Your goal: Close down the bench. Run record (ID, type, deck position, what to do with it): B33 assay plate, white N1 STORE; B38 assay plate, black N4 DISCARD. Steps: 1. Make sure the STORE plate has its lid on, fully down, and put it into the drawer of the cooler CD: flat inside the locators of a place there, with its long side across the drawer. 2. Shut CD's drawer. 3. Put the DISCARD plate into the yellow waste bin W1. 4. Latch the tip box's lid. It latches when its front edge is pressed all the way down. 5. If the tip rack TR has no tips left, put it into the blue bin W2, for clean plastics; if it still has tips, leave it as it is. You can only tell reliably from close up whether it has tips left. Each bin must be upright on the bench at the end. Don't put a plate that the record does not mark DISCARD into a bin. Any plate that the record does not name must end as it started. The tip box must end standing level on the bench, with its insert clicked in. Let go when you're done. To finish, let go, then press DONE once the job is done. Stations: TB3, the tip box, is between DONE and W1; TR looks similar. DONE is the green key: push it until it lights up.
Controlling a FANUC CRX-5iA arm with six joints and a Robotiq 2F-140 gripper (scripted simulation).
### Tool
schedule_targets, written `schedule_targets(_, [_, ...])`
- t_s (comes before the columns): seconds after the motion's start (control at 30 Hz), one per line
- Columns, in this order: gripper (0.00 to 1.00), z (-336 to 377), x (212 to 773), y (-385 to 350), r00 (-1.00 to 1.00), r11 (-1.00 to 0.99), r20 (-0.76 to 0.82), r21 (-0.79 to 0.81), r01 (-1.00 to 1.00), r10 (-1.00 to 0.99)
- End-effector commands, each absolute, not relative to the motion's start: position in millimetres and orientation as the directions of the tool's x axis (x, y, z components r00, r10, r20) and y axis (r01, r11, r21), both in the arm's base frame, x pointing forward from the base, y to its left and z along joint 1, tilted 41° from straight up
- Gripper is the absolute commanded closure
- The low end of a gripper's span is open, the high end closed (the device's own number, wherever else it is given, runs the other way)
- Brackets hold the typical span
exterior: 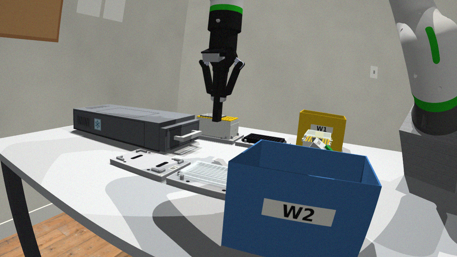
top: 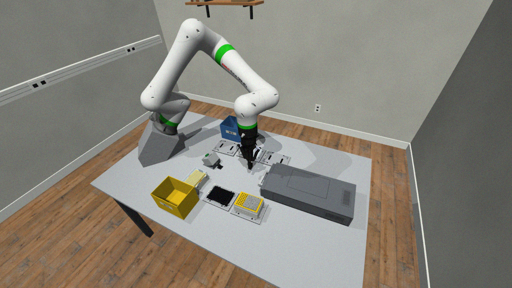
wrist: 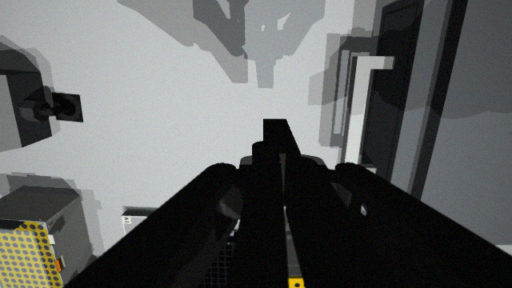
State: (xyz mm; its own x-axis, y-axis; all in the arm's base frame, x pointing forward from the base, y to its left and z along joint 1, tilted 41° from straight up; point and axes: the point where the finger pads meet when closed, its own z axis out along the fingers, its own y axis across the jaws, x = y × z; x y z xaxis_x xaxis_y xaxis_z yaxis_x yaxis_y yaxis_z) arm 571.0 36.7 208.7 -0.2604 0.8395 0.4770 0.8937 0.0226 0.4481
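Note:
My gripper [top: 250,165] is shut and empty. It points straight down a little above the bench, just left of the cooler CD's [top: 309,189] drawer front. It also shows in the exterior view [exterior: 217,118] and the wrist view [wrist: 280,132]. The drawer's pale handle [exterior: 186,134] sits close to the housing, and the drawer looks pushed in. The black plate [top: 220,195] lies on its nest between the tip box [top: 196,178] and the tip rack TR [top: 249,203]. The yellow bin W1 [top: 175,196] stands upright and looks empty. No white plate is in view.
The blue bin W2 [exterior: 300,198] stands upright at the back. A clear plate [exterior: 207,171] lies on a nest beside the empty nest N1 [exterior: 146,159]. The DONE key box [top: 211,160] sits left of my gripper. The arm's base [top: 159,143] is at the back left.

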Motion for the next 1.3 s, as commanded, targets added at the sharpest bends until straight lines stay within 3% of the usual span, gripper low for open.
schedule_targets(0.0, [0.9, 212, 570, 35, -0.26, 0.022, 0.476, 0.449, 0.893, 0.84])
schedule_targets(0.83, [0.9, 228, 562, 23, -0.26, 0.022, 0.476, 0.449, 0.893, 0.84])
schedule_targets(0.87, [0.3, 226, 561, 19, -0.231, -0.006, 0.491, 0.433, 0.901, 0.84])
schedule_targets(1.27, [0.3, 203, 553, -12, 0.077, -0.28, 0.605, 0.249, 0.927, 0.792])
